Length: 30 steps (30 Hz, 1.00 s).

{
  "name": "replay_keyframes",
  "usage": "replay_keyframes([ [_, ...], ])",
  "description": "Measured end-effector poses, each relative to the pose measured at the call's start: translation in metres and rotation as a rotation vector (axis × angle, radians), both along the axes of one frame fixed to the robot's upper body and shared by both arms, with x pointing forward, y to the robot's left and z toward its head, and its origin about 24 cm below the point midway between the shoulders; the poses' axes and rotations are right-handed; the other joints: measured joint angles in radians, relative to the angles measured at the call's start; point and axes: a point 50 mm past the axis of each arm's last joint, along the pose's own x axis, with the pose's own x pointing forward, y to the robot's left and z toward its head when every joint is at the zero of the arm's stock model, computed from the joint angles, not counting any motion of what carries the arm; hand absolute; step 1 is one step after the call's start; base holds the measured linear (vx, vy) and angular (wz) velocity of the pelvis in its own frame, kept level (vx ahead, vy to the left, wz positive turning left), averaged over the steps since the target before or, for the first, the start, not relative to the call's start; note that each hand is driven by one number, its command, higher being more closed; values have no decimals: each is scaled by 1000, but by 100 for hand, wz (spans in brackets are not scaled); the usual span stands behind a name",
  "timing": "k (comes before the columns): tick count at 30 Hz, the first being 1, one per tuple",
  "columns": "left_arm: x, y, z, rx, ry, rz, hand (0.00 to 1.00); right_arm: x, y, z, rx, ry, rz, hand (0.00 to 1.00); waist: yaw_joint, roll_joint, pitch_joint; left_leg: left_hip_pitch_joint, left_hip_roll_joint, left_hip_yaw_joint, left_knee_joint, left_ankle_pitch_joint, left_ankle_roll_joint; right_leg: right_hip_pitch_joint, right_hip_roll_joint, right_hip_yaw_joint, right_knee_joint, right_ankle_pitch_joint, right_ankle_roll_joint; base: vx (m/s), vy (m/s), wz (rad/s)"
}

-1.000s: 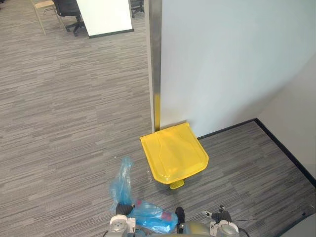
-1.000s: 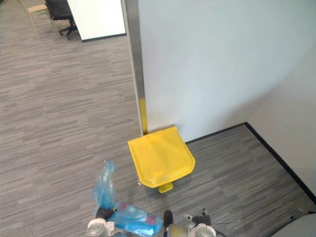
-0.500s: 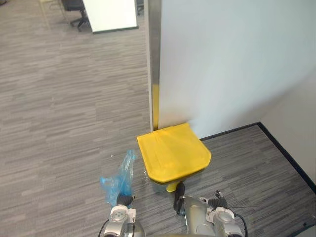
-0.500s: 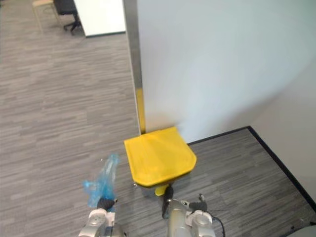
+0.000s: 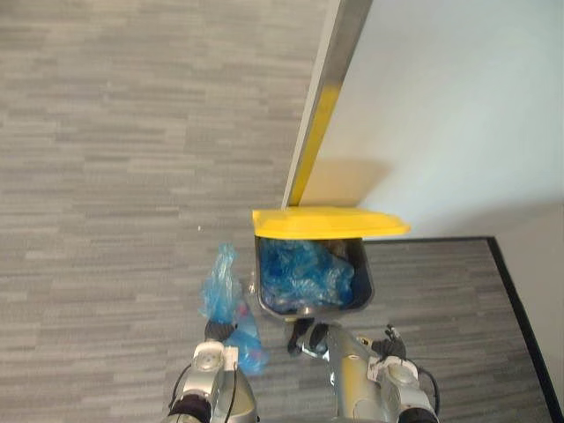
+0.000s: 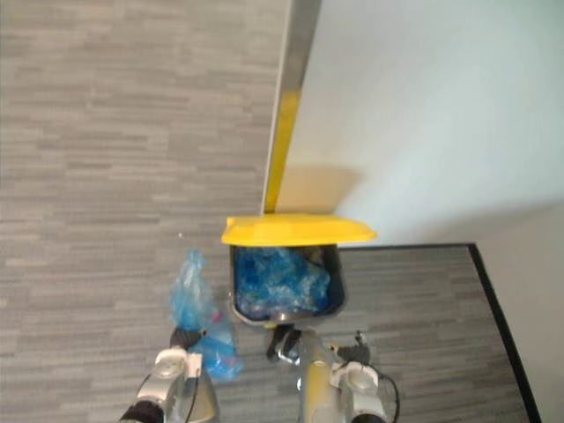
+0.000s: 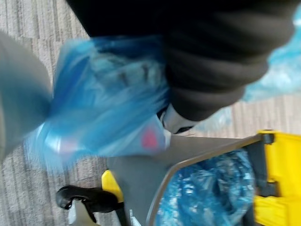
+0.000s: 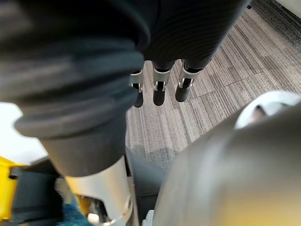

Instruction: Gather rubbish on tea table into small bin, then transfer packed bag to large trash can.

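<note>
The large grey trash can (image 5: 363,275) stands at the foot of a wall with its yellow lid (image 5: 330,222) raised. Crumpled blue plastic (image 5: 304,273) fills its inside. A packed blue bag (image 5: 220,291) with something pink in it hangs just left of the can, its neck sticking up. My left hand (image 5: 214,330) is shut on the blue bag (image 7: 103,113), beside the can's rim (image 7: 188,160). Before the can's front edge sits my right hand (image 5: 307,335), and its fingers (image 8: 159,92) slant down toward the carpet, holding nothing.
A white wall panel (image 5: 458,106) rises behind the can, edged by a metal post with a yellow strip (image 5: 322,106). A black baseboard (image 5: 520,300) runs along the right. Grey striped carpet (image 5: 115,176) stretches to the left.
The camera has moved closer and tipped down. The yellow lid has gone from closed to raised, showing the blue plastic inside. The blue bag now hangs upright beside the can's left wall.
</note>
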Motion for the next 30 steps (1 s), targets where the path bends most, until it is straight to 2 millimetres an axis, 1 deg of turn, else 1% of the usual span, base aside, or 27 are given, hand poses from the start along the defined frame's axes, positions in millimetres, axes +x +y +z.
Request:
replay_keyframes([
  [2,12,-3,9,-5,-43,-4,100,16,4,9,-10,-42,27,0,4,0,42,-38,3,-23,8,-7,-3,-25,2,-10,-1,9,-7,-64,-56,9],
  [3,13,-3,9,-7,-47,-2,100,18,5,10,-15,-47,32,0,3,0,44,-46,4,-27,8,-7,-4,-30,3,-12,-1,9,-8,-43,-60,6],
  [5,17,-3,14,-3,-74,14,100,27,8,18,-27,-88,45,0,4,4,51,-73,12,-39,6,-7,-4,-54,13,-19,-3,11,-11,-19,-69,2],
  [7,20,-2,18,-6,-91,17,100,33,14,23,-29,-113,74,0,4,6,53,-82,18,-42,2,-7,-4,-65,20,-22,-4,11,-11,3,-69,-6],
  [8,23,-3,22,-7,-114,15,100,42,21,31,-21,-154,95,0,4,8,54,-91,21,-43,-3,-6,-4,-78,24,-23,-4,11,-11,17,-74,-7],
  [9,27,-4,27,-6,-140,11,100,51,28,43,-24,-214,122,0,5,11,56,-94,21,-44,-12,-4,-5,-84,26,-24,-5,11,-11,18,-57,-5],
  [10,29,-4,30,-6,-152,10,100,56,30,50,-30,-248,137,0,5,12,57,-93,21,-43,-17,-2,-2,-85,28,-24,-6,11,-12,26,-53,-2],
  [11,31,-4,34,-4,-175,7,100,65,35,66,-37,-324,159,0,6,12,57,-92,21,-44,-26,4,-2,-86,30,-26,-10,10,-13,23,-50,0],
  [12,36,-5,41,-2,-211,7,100,79,40,88,-46,-421,173,0,5,12,57,-93,22,-45,-34,17,-1,-86,33,-28,-15,10,-13,21,-55,1],
  [14,39,-6,47,5,-244,9,100,91,44,111,-56,-518,191,0,5,12,57,-92,22,-46,-41,23,-9,-86,33,-29,-16,11,-13,4,-37,4],
  [15,41,-8,53,7,-271,0,100,104,49,139,-71,-634,202,0,7,12,57,-92,21,-45,-51,33,-26,-86,32,-30,-21,14,-18,-7,-20,5],
  [16,42,-8,53,9,-276,-4,100,107,50,146,-75,-666,204,0,9,12,57,-92,21,-45,-52,35,-28,-86,32,-31,-23,15,-20,-14,-16,3],
  [18,42,-7,55,17,-283,-6,100,123,59,179,-78,-787,234,0,20,12,57,-92,20,-45,-60,46,-41,-79,31,-34,-34,22,-30,-20,-5,4],
  [20,42,-7,55,19,-281,-5,100,129,63,190,-87,-817,253,0,25,12,57,-90,18,-49,-66,54,-33,-67,26,-42,-41,25,-31,-18,1,15],
  [21,41,-7,55,20,-282,-7,100,130,63,192,-91,-826,256,0,29,12,57,-88,16,-51,-69,56,-36,-63,25,-42,-43,26,-32,-17,5,16],
  [22,39,-5,53,35,-277,-2,100,136,68,205,-106,-863,286,0,42,12,56,-76,14,-51,-88,67,-41,-50,25,-45,-58,38,-27,-9,3,10],
  [24,37,-3,52,43,-271,-7,100,139,70,212,-109,-886,296,0,43,11,56,-70,12,-51,-100,74,-39,-39,24,-47,-70,43,-26,-7,-3,9],
  [25,33,0,49,58,-258,-17,100,145,73,226,-118,-925,309,0,47,10,55,-61,6,-51,-120,84,-39,-31,22,-47,-83,48,-25,-7,-7,7],
  [26,33,0,49,59,-257,-18,100,145,73,226,-119,-927,310,0,47,10,55,-61,5,-51,-120,84,-39,-30,22,-47,-84,49,-25,-12,-11,7],
  [28,28,2,44,66,-239,-19,100,153,70,243,-155,-967,321,0,48,9,55,-61,-1,-51,-137,99,-42,-28,19,-48,-98,59,-12,-15,-13,6],
  [30,26,2,42,66,-230,-19,100,155,67,248,-166,-978,321,0,48,9,55,-59,-1,-51,-140,106,-45,-23,19,-51,-102,63,-12,-11,-7,6],
])
